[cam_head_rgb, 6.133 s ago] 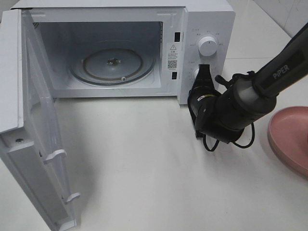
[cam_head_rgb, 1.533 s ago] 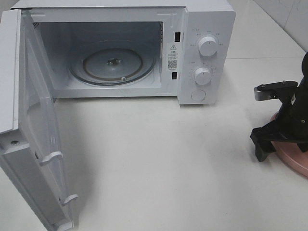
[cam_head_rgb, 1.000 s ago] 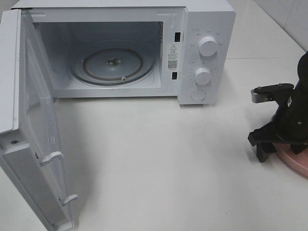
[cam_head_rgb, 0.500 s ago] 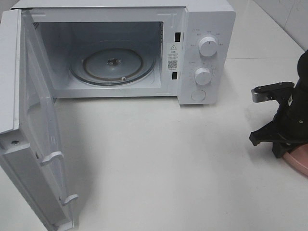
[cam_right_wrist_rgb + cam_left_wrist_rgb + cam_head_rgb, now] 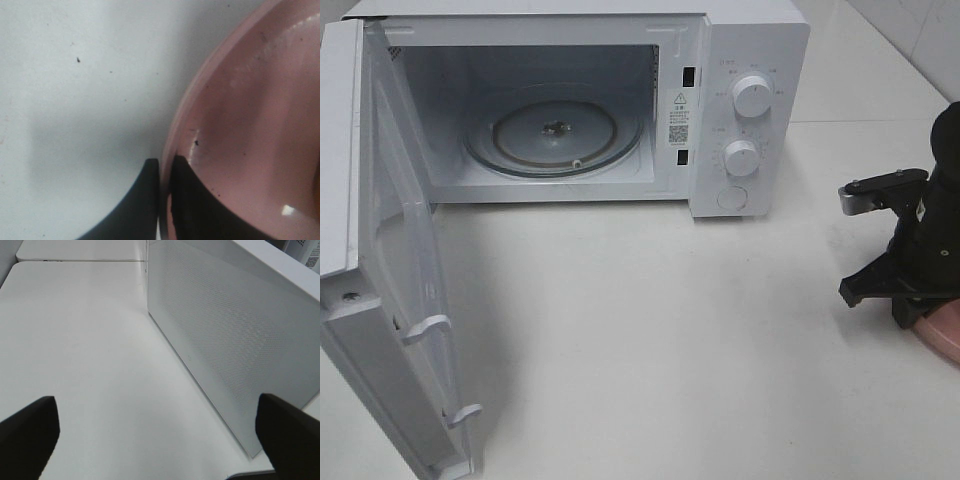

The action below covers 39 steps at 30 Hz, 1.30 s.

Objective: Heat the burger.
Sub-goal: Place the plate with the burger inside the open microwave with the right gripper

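Observation:
Only a sliver of the burger is in view, at the right edge of the right wrist view. At the right edge of the exterior view, my right gripper (image 5: 903,296) sits low over a round pink plate (image 5: 942,332). The right wrist view shows this gripper (image 5: 165,164) shut on the pink plate's rim (image 5: 200,100), one finger outside the rim and one inside. The white microwave (image 5: 750,40) stands at the back with its door (image 5: 380,300) swung wide open and its glass turntable (image 5: 555,135) bare. My left gripper (image 5: 157,440) shows only in the left wrist view, open and empty, well above the table.
The microwave's knobs (image 5: 751,96) face front on its right panel. A white perforated panel (image 5: 235,340) of the microwave stands close beside my left gripper. White tabletop (image 5: 650,330) stretches between the microwave and the plate.
My right gripper's fingers have closed onto the pink plate's rim; a second ago they stood apart. The microwave and its door have not moved.

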Motion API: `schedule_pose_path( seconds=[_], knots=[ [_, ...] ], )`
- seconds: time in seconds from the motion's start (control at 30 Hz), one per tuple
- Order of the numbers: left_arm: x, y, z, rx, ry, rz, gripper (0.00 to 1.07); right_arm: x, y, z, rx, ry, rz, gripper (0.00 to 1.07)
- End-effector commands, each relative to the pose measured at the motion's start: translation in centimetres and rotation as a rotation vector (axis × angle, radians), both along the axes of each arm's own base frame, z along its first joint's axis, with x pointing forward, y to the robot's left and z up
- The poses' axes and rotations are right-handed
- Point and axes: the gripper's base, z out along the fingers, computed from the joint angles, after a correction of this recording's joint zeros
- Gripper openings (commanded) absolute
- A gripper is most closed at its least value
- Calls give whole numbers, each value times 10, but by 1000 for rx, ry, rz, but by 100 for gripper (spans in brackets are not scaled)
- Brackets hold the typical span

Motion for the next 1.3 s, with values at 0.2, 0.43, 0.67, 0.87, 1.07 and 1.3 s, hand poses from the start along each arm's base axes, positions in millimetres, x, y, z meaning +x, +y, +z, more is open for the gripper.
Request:
schedule_pose_path(
  seconds=[0.2,0.43,0.67,0.87,1.07,1.3],
  knots=[
    [-2,0,2,-11,-29,-7,100,-12,8,7,-144,25,-10,0],
    [-2,0,2,-11,-29,-7,100,-14,19,21,-217,-22,10,0],
    [-2,0,2,-11,-29,-7,100,-22,32,29,-281,-12,26,0],
    [-2,0,2,-11,-29,-7,100,-27,41,31,-327,2,38,0],
    [-2,0,2,-11,-29,-7,100,-34,55,32,-363,17,71,0],
    [-2,0,2,-11,-29,-7,100,-47,71,37,-387,7,125,0]
  ],
)
